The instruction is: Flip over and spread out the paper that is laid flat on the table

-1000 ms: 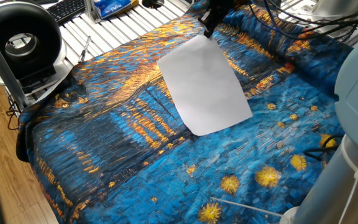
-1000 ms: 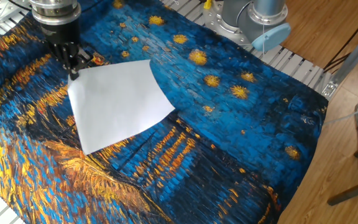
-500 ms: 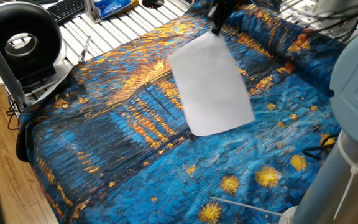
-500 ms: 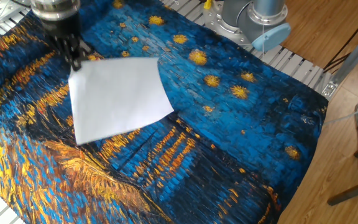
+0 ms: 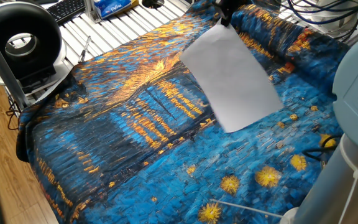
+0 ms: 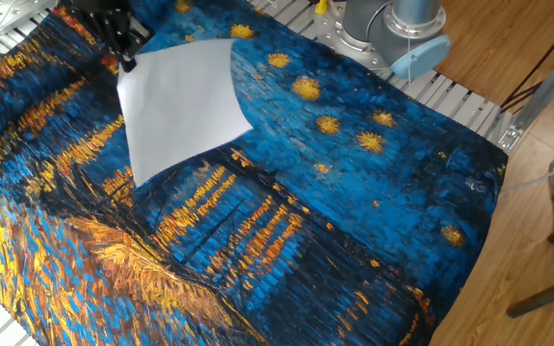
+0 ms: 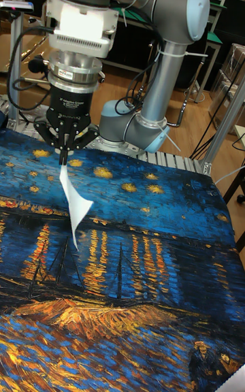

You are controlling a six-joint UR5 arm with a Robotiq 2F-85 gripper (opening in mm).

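The white paper [image 5: 233, 76] [image 6: 181, 104] [image 7: 73, 205] hangs in the air, pinched at one corner. My gripper [image 5: 224, 17] [image 6: 126, 60] [image 7: 63, 160] is shut on that corner and holds the sheet above the table [image 5: 123, 124] [image 6: 335, 221] [image 7: 150, 256], which is draped in a blue cloth with orange streaks and yellow stars. In the tall fixed view the sheet droops below the fingertips, seen nearly edge-on, with its low end close to the cloth. Whether that end touches the cloth I cannot tell.
A black round fan [image 5: 20, 40] stands off the table's left end. A keyboard [image 5: 67, 9] lies on white slats behind. The arm's base [image 6: 392, 34] [image 7: 136, 130] sits at the table's far edge. Cables [image 5: 316, 15] run at the back right.
The gripper has risen and moved away along the table with the paper's corner. The sheet has lifted off the cloth and swung after it.
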